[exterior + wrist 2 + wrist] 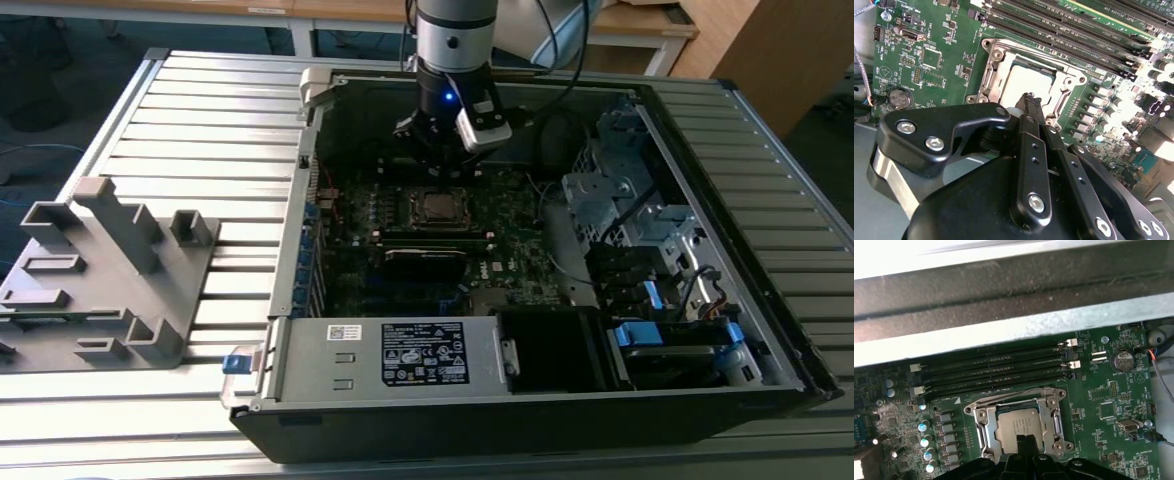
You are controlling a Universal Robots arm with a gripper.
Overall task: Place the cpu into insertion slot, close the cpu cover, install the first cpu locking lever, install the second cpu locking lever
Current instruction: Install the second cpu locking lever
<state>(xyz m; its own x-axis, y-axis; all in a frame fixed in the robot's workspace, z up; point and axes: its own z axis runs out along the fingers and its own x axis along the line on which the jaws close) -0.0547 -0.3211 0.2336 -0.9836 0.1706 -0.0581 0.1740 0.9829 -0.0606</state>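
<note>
The cpu (434, 208) lies flat in its socket on the green motherboard, its dull metal top facing up (1016, 422) (1026, 80). The cpu cover (981, 426) (990, 70), a silver frame, lies down around the chip with its window over it. A thin metal lever rod (1009, 391) runs along one edge of the frame. My gripper (446, 172) hangs just above the socket inside the case. In both wrist views its black fingers (1030, 98) (1026, 440) meet at a point over the chip's edge, shut with nothing between them.
Memory slots (994, 367) run beside the socket, and a black heatsink block (424, 260) sits just beyond them. A power supply (414, 355) fills the case's near edge, with drive bays (667, 340) at the exterior view's right. A grey fixture (107, 270) stands outside the case on the left.
</note>
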